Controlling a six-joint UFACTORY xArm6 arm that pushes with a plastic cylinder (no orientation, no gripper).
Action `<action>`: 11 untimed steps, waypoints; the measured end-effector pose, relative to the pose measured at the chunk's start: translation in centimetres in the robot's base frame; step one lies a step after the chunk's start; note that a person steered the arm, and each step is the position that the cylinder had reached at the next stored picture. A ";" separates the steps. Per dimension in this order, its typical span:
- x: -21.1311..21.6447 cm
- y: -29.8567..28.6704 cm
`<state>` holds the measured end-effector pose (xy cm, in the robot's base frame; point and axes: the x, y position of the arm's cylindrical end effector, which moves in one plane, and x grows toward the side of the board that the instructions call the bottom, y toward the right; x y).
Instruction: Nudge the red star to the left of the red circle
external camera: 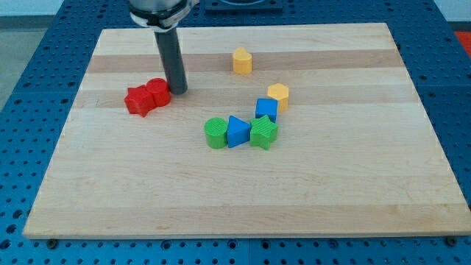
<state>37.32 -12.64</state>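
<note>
The red star (137,101) lies on the wooden board (243,184) at the view's left. The red circle (157,92) sits right against it on its right side, touching. My tip (177,91) is down on the board just to the right of the red circle, close to or touching its right edge. The dark rod rises from there to the view's top.
A yellow block (242,61) lies near the view's top centre. A yellow hexagon (277,94), a blue cube (266,110), a green star (263,132), a blue triangle (237,132) and a green cylinder (215,133) cluster at the centre.
</note>
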 end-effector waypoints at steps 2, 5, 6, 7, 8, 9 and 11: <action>2.2 -1.7; 6.5 -2.2; 7.7 -5.5; 7.9 -6.7; 7.7 -7.5; 5.1 -7.5; 5.9 -7.0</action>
